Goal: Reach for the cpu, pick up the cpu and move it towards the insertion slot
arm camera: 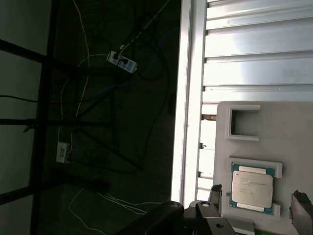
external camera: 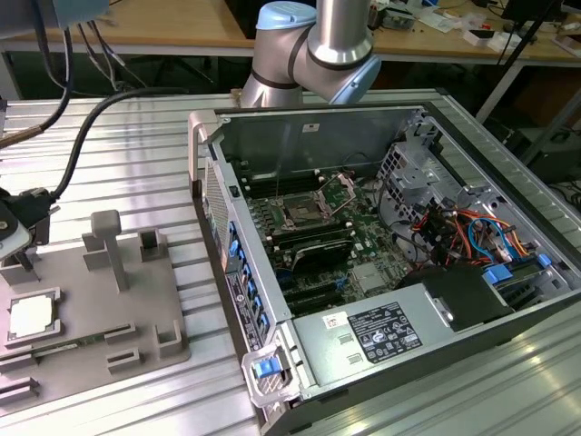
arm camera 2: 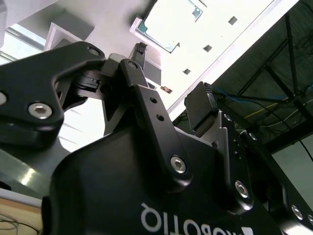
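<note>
The cpu (external camera: 30,315) is a pale silver square chip lying flat in a recess of the grey fixture plate (external camera: 136,300) at the exterior view's left. My gripper (external camera: 22,252) hangs just above and behind it at the left edge. In the first wrist view the cpu (arm camera: 252,188) lies between my two black fingertips (arm camera: 215,195), which stand apart on either side of it; the gripper (arm camera: 258,204) is open and holds nothing. The second wrist view shows the open gripper (arm camera 2: 171,81) with the cpu (arm camera 2: 166,24) beyond it. The insertion slot (external camera: 298,215) sits on the green board inside the computer case.
The open computer case (external camera: 209,195) lies on the ribbed aluminium table (external camera: 136,163), with a power supply box (external camera: 381,331) at its near end and cables (external camera: 463,232) to the right. Grey upright posts (external camera: 107,241) rise from the fixture plate. A thick black hose (external camera: 91,127) trails behind the gripper.
</note>
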Controlling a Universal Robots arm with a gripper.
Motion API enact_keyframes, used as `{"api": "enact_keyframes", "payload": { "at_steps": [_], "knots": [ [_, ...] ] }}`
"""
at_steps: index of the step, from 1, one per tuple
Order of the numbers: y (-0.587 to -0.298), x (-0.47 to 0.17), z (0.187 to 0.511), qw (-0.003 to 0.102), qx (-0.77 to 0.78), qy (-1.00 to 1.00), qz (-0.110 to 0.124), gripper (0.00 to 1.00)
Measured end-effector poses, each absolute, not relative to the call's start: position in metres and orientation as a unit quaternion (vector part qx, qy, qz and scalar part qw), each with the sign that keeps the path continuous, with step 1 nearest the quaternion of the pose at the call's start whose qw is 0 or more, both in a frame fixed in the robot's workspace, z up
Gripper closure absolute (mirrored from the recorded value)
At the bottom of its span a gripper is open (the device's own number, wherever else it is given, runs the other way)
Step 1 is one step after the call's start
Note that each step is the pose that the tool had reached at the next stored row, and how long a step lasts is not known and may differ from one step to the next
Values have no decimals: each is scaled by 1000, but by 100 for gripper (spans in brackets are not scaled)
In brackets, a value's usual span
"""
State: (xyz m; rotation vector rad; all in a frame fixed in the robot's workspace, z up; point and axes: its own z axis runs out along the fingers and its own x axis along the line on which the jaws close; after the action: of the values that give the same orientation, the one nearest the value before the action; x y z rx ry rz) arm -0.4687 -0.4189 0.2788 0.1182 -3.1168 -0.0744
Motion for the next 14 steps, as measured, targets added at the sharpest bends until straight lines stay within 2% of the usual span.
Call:
{"api": "enact_keyframes", "payload": {
  "at_steps": [14],
  "knots": [
    [-421,-469,249,11,39,-999,-30,40]
  ]
}}
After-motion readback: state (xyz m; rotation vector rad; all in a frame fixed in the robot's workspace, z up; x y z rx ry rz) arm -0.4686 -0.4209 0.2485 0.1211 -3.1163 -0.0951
